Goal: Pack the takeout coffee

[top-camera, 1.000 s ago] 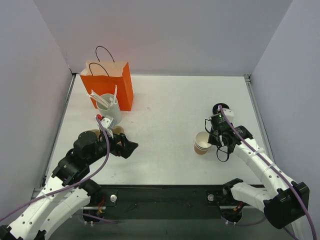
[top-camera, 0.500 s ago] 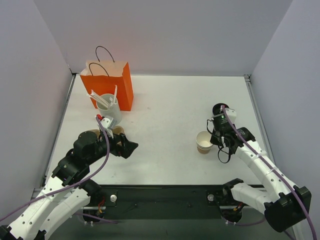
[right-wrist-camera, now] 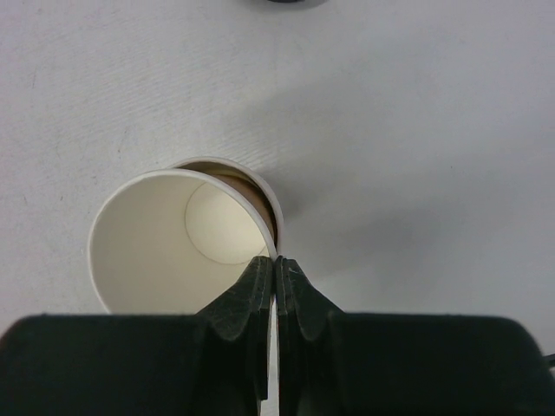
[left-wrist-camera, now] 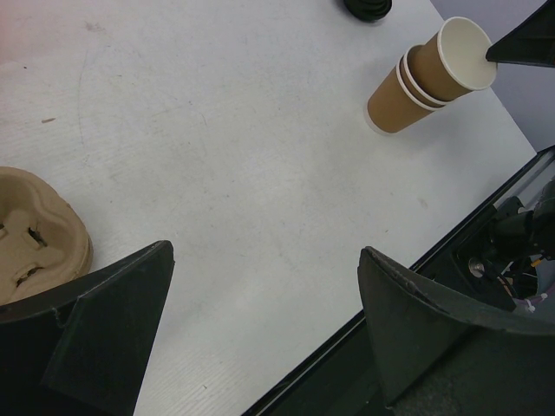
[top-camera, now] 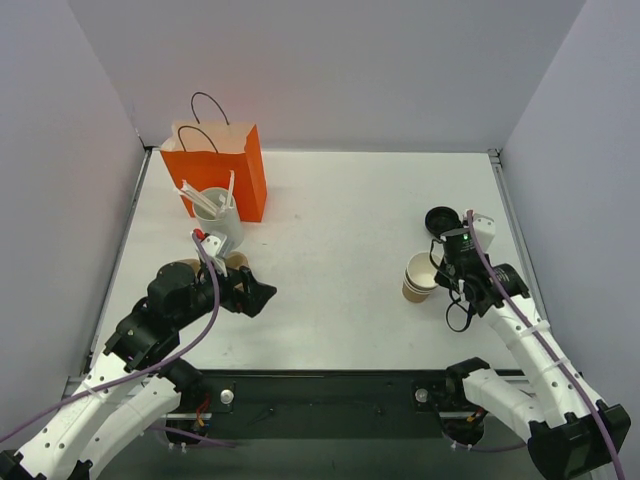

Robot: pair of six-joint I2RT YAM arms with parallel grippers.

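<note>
Top external: table [top-camera: 340,220] seen from above, arm bases along its near edge.
Orange bag [top-camera: 215,175]: upright at the back left; landmark for every line below.
White cup of stirrers [top-camera: 222,225]: upright, just in front of the bag.
Cup carrier [left-wrist-camera: 35,225]: tan pulp, nearer than the bag, partly under the left arm.
Left gripper [left-wrist-camera: 264,253]: nearer than the bag and a little to its right, over bare table; jaws spread wide, grasping nothing.
Stacked tan cups [top-camera: 420,280]: well right of the bag and nearer; lidless, the stack tilted.
Top cup [right-wrist-camera: 147,251]: white inside, leaning off the brown cup under it.
Right gripper [right-wrist-camera: 276,264]: clenched on the top cup's rim, the paper wall pinched between the fingers.
Black lid [top-camera: 438,218]: well right of the bag, just beyond the stack, lying on the table apart from the cups.
</note>
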